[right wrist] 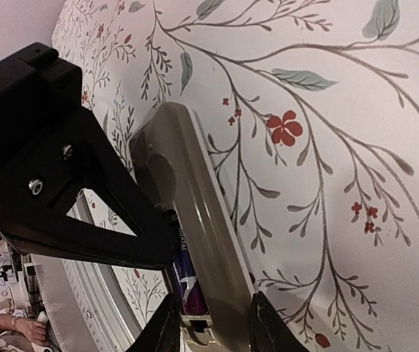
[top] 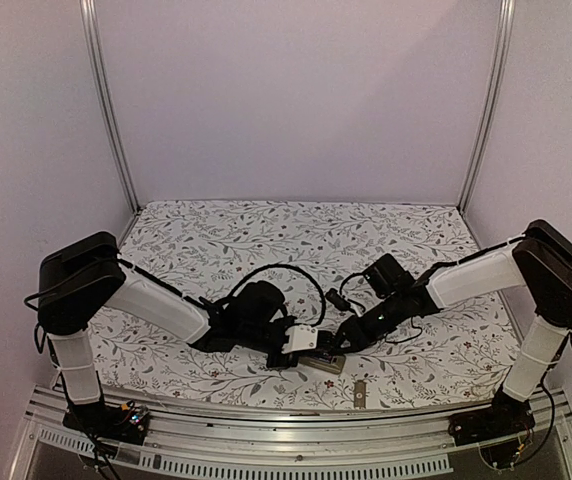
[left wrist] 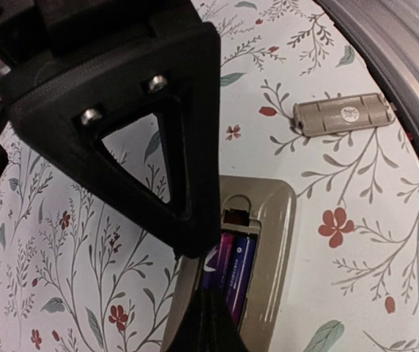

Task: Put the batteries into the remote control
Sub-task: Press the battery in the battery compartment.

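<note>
Plainly, my right gripper [top: 335,344] is closing on the light, slick remote control [left wrist: 272,242], best pinched across its stiff long edges, batteries [left wrist: 235,271] at 6 o'clock; whether my left gripper [left wrist: 204,282] grips, I cannot tell.

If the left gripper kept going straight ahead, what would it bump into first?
The batteries, lying in the bay of the remote control. The left gripper points right at them; whether it touches, I can't tell.

The remote control [left wrist: 272,220] lies back-up on the desk [top: 266,240] near its front edge, with the batteries [left wrist: 231,268] side by side in its bay. The cover piece [left wrist: 343,114] lies on the desk to the remote's front right, apart from it.
</note>
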`<state>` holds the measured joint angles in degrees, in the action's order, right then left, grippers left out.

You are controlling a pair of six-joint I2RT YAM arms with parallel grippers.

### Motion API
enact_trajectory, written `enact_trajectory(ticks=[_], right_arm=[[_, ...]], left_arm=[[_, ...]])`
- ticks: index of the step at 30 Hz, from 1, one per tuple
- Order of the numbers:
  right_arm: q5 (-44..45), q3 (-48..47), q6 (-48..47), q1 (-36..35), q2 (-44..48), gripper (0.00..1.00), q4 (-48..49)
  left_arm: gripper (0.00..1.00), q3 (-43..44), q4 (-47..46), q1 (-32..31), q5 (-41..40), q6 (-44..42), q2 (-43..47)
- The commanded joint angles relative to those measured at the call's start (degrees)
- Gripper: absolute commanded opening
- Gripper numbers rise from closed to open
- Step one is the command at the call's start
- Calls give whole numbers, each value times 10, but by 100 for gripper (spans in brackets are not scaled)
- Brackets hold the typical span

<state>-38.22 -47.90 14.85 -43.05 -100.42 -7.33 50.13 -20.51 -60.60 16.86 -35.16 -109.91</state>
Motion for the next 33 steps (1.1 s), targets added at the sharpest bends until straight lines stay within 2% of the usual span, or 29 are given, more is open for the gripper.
enact_trajectory(ticks=[1,11,19,23,30,33], right_arm=[[3,-2,2,1,-23,30,3],[47,24,2,-26,-47,26,2],[140,48,9,-64,-58,21,-15],[152,63,22,-69,-59,20,-11],[144,24,15,-67,-41,21,-22],[143,-3,9,-64,-32,22,-33]], left_arm=[[2,-11,50,-5,-11,-1,-20],[2,-12,47,-5,-12,2,-19],[2,-13,46,-5,-16,7,-19],[1,-13,46,-5,-18,9,-17],[5,-12,39,2,-40,35,16],[8,-12,28,7,-22,43,47]])
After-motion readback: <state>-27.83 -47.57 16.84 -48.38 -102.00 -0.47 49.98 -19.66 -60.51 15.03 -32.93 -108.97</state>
